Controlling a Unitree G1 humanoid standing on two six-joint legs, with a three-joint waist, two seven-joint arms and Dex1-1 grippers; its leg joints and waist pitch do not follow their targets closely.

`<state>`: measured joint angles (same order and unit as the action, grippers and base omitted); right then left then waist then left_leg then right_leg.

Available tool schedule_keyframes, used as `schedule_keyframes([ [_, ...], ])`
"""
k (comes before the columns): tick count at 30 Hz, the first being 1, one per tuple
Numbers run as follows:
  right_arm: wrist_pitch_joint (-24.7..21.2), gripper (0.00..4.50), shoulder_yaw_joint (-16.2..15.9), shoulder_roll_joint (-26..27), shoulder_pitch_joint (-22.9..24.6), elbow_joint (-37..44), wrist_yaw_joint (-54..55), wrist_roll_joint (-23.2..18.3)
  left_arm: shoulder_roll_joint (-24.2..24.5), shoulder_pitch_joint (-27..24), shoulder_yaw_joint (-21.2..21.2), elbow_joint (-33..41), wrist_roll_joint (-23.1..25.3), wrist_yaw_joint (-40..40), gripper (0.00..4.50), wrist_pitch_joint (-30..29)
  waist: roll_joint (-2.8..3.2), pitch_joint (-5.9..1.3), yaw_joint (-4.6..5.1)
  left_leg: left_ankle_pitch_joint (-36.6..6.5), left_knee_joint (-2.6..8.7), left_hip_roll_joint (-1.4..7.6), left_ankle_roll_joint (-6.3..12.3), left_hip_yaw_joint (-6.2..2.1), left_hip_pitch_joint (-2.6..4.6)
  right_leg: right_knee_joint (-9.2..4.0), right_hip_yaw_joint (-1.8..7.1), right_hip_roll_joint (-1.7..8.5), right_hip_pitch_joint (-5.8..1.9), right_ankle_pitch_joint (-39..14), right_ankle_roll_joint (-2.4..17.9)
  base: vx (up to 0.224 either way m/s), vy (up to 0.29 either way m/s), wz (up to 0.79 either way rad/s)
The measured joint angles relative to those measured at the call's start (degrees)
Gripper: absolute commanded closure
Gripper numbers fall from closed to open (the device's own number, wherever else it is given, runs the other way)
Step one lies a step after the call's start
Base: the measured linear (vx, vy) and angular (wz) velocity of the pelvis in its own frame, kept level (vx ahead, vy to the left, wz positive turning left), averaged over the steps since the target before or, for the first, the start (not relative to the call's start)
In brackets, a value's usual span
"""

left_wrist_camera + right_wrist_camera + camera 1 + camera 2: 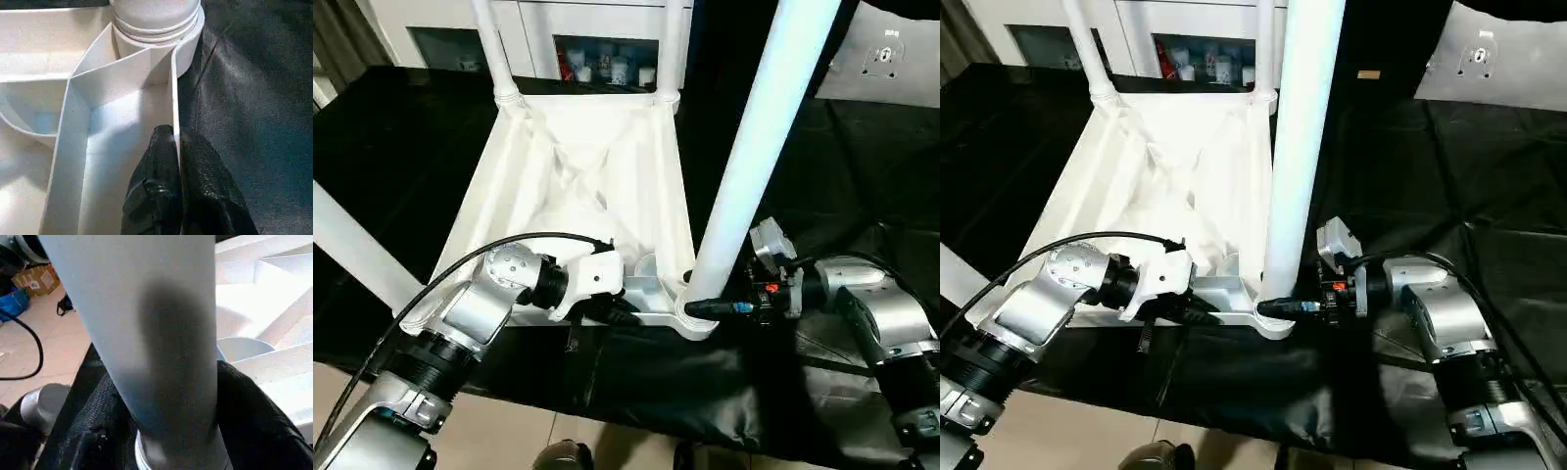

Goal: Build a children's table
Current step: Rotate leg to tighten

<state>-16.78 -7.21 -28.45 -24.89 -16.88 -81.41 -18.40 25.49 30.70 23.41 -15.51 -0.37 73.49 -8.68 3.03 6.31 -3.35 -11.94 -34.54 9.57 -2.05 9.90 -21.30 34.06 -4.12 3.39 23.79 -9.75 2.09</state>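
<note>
The children's table lies upside down on a black cloth, and its white top shows the X-ribbed underside. Two legs stand in the far corner sockets, and another leg rises at the near left. A fourth leg stands in the near right socket. My right gripper is shut on this leg's base, with a black finger pressed against each side of the leg. My left gripper is shut on the thin near rim wall, close to that socket.
The black cloth covers the work surface, and its front edge hangs over the light floor. A white cabinet with bottles stands behind. A grey sheet lies at the far right. Shoes show at the bottom edge.
</note>
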Motion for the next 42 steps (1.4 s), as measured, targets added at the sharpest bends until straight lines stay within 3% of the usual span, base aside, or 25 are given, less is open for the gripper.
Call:
schedule_keyframes([
  [4,-3.88,2.41,2.39,3.98,2.89,4.7,10.87,0.61,-1.94,0.08,-2.24,-1.18,0.41,-4.12,4.5,-3.97,0.02,0.0,0.49,0.07,0.01,0.01,-0.1,0.03,0.21,0.11,0.03,-0.01,-0.1,0.03,0.03,0.0,0.0,0.0],
  [7,-5.76,2.41,4.44,7.74,3.21,5.95,20.93,2.68,-4.35,1.02,-3.49,-3.08,1.99,-8.67,4.5,-6.06,-0.04,0.03,1.81,0.18,0.06,0.0,-0.27,0.05,0.28,0.05,0.05,-0.02,-0.23,-0.11,-0.23,0.0,0.0,0.0],
  [11,-8.3,2.42,8.16,16.98,3.08,7.91,40.09,7.57,-9.64,2.97,-5.71,-6.3,3.02,-17.59,4.5,-10.83,-0.07,0.06,4.24,0.11,0.09,-0.02,-0.56,0.05,0.39,-0.09,0.05,-0.03,-0.4,-0.15,-0.3,0.0,0.0,0.0],
  [17,-10.8,2.42,11.02,27.01,0.76,8.95,62.24,13.13,-16.4,5.24,-7.65,-8.53,4.36,-27.8,4.5,-15.28,0.02,0.09,5.25,0.1,0.17,-0.04,-0.56,0.04,0.32,-0.48,0.06,-0.03,-0.34,-0.13,-0.3,0.0,0.0,0.0],
  [18,-10.79,1.87,11.05,27.25,0.65,9.05,63.09,13.44,-16.85,5.25,-7.76,-8.53,4.52,-28.19,4.5,-15.28,0.02,0.08,5.26,0.09,0.24,-0.05,-0.55,0.04,0.31,-0.61,0.06,-0.03,-0.34,-0.1,-0.3,0.0,0.0,0.0],
  [27,-9.94,1.05,10.88,26.5,2.95,11.96,60.65,12.4,-15.7,5.45,-6.37,-8.27,4.52,-25.91,4.5,-12.78,0.06,0.06,4.67,0.17,0.68,-0.05,-0.08,0.04,0.22,-0.95,0.0,-0.06,-0.3,0.44,-0.08,0.0,0.0,0.0],
  [30,-8.54,0.84,8.85,21.88,4.0,11.68,54.89,11.71,-13.71,5.24,-5.51,-8.15,4.42,-23.08,4.5,-10.22,0.06,0.06,4.5,0.17,0.71,-0.04,-0.08,0.04,0.2,-0.95,-0.01,-0.06,-0.21,0.43,-0.1,0.0,0.0,0.0],
  [34,-6.51,0.39,8.46,17.76,4.54,9.81,49.25,11.14,-11.82,4.91,-5.39,-8.04,4.23,-20.36,4.5,-8.47,0.07,0.07,4.32,0.19,0.68,-0.04,-0.07,0.04,0.1,-0.93,-0.01,-0.06,-0.12,0.44,-0.09,0.0,0.0,0.0],
  [38,-3.43,0.06,8.19,11.22,5.09,8.27,39.26,8.97,-8.62,4.7,-4.67,-8.25,2.93,-15.61,4.5,-5.27,0.02,0.1,3.34,0.19,0.63,-0.04,-0.06,0.05,0.01,-0.91,-0.01,-0.05,-0.04,0.45,-0.07,0.0,0.0,0.0],
  [42,-0.27,0.06,7.14,5.49,5.12,7.13,29.07,7.46,-5.34,3.91,-4.45,-8.01,1.84,-10.03,4.5,-2.22,-0.02,0.1,2.63,0.2,0.62,-0.03,-0.04,0.05,-0.05,-0.87,-0.01,-0.05,0.03,0.45,-0.07,0.0,0.0,0.0],
])
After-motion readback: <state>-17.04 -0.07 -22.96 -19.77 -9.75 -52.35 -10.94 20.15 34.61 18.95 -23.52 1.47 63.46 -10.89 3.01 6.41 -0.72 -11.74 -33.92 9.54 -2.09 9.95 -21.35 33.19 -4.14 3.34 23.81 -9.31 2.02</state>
